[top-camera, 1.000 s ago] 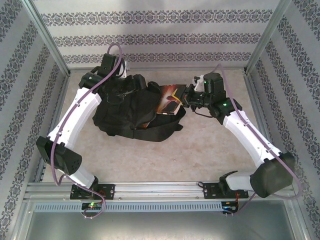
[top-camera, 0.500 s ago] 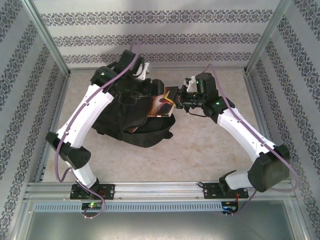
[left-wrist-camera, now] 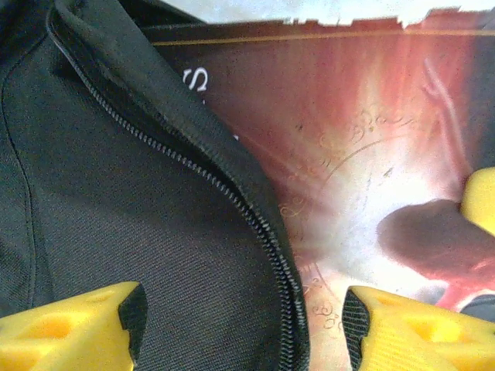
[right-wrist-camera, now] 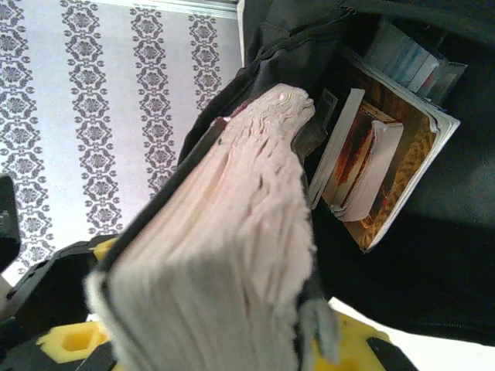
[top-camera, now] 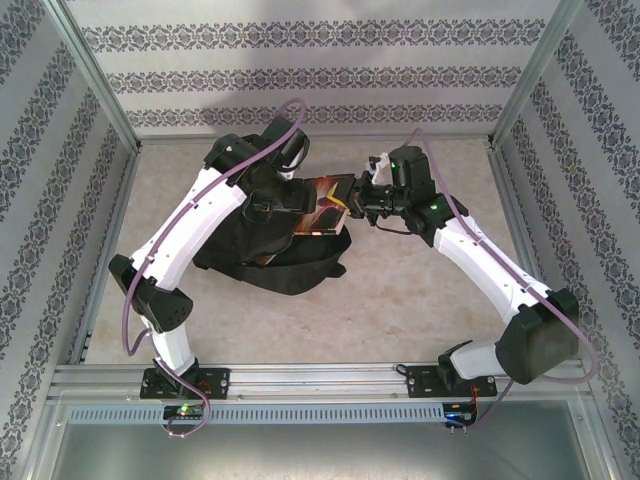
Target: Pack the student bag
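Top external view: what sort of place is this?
Probably a robot test cell, not a real room: wallpaper-patterned panels in an aluminium frame box in one table, and the left arm and right arm are bolted to a rail at its near edge.

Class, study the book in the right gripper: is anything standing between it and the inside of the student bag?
Yes. The zippered rim of the student bag lies across the cover of the book, and other books already lie inside the opening ahead of it.
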Controlling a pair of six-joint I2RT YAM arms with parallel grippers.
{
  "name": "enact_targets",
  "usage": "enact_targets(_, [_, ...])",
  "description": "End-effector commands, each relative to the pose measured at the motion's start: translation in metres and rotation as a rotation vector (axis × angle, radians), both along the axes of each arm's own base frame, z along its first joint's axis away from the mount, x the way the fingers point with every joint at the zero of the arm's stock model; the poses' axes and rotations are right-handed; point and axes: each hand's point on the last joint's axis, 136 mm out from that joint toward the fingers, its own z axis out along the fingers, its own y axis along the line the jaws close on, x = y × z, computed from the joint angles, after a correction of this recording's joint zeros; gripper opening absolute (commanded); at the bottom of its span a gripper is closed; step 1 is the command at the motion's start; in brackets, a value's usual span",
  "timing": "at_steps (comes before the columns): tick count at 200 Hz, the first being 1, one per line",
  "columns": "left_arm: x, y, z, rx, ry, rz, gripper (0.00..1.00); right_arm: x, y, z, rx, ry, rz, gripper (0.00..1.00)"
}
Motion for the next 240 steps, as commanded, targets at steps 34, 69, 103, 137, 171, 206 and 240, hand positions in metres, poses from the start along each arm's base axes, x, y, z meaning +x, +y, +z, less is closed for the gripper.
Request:
enact_targets(34, [-0.004, -0.005, -0.021, 0.016, 0.026, -0.007, 0.56, -0.007, 0.016, 0.028, 0.081, -0.096, 0.074, 0.00])
enact_targets(69, [0.001, -0.004, -0.013, 0.022, -0.013, -0.032, 0.12, -0.010, 0.013, 0.026, 0.074, -0.099, 0.070, 0.00])
enact_targets(103, [0.006, 0.016, 0.023, 0.026, -0.094, 0.002, 0.00, -0.011, -0.005, 0.007, 0.004, -0.069, 0.024, 0.00])
enact_targets(137, [0.008, 0.053, 0.058, -0.013, -0.171, 0.104, 0.00, -0.019, -0.004, -0.005, 0.034, -0.054, 0.057, 0.00])
enact_targets(171, [0.008, 0.064, 0.070, -0.078, -0.176, 0.134, 0.00, -0.023, 0.007, -0.019, 0.033, -0.035, 0.101, 0.00])
enact_targets(206, [0.008, 0.054, 0.082, -0.150, -0.187, 0.111, 0.00, -0.009, 0.021, -0.023, 0.105, -0.025, 0.086, 0.00])
enact_targets(240, [0.007, 0.045, 0.088, -0.186, -0.177, 0.079, 0.00, 0.008, 0.035, -0.028, 0.093, -0.036, 0.097, 0.00])
